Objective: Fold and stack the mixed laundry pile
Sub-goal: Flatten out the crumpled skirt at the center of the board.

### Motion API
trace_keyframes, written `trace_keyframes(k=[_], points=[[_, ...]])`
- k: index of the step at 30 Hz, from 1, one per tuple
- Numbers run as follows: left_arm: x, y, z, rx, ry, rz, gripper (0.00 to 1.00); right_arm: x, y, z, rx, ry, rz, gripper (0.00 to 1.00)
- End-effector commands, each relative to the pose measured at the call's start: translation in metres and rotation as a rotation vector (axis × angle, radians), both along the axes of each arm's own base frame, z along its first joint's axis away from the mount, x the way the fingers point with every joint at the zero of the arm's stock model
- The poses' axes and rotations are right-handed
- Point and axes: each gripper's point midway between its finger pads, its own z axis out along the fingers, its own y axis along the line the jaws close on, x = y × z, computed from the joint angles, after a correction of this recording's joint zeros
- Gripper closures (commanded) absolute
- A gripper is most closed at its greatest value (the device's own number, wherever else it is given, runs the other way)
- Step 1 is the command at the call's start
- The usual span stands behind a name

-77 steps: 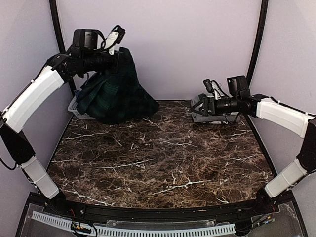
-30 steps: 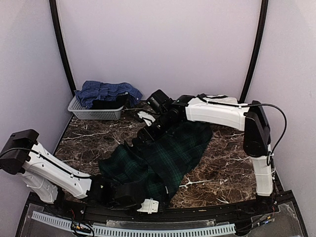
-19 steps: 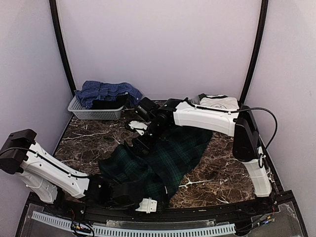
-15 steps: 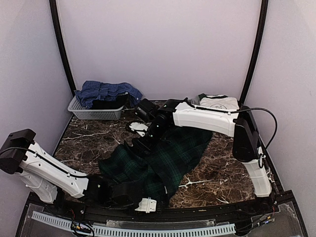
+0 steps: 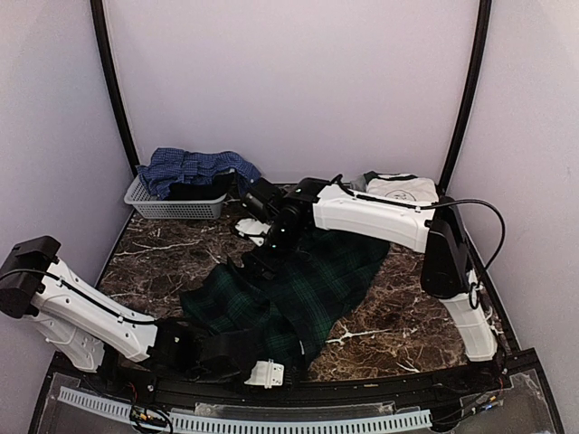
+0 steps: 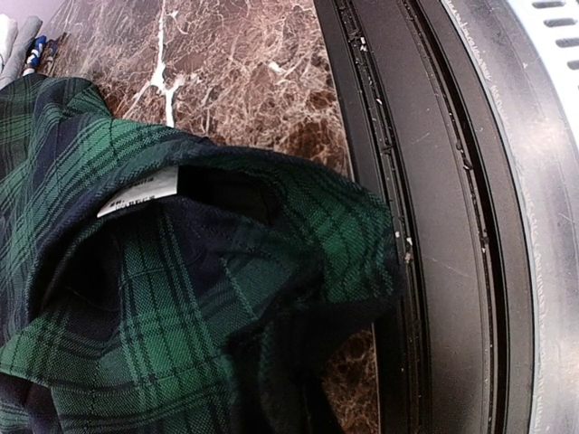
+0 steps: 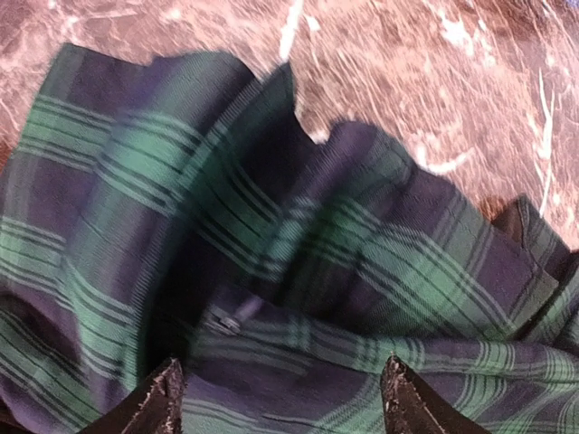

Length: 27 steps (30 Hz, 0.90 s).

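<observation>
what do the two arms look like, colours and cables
Both arms have white shell links with black joints. The right arm carries a thin black cable looping past its elbow; the left arm has one running along its link. The right gripper has dark, pointed fingertips.

Pale lilac walls [image 5: 289,81], brown marbled tabletop [image 5: 172,262], black corner poles [image 5: 115,90]; even light

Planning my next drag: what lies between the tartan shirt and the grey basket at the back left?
Bare marble tabletop, with my right gripper partly over it, seen in the top view; the tartan shirt stops short of the basket.
</observation>
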Motion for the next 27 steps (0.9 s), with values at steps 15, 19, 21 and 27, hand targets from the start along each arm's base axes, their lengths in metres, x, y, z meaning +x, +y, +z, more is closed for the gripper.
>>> trace_keyframes(k=[15, 19, 21, 27], points=[[0.001, 0.002, 0.011, -0.045, 0.004, 0.015, 0.92, 0.018, -0.011, -0.021, -0.227, -0.195, -0.031, 0.52], [0.002, 0.002, 0.014, -0.059, 0.002, 0.022, 0.92, 0.031, -0.012, 0.01, -0.172, -0.281, -0.091, 0.66], [0.003, 0.002, 0.018, -0.076, -0.004, 0.033, 0.93, 0.045, -0.019, 0.029, -0.138, -0.322, -0.143, 0.79], [0.02, 0.005, 0.054, -0.208, -0.047, 0.132, 0.97, 0.081, -0.048, 0.123, 0.109, -0.401, -0.318, 1.0]])
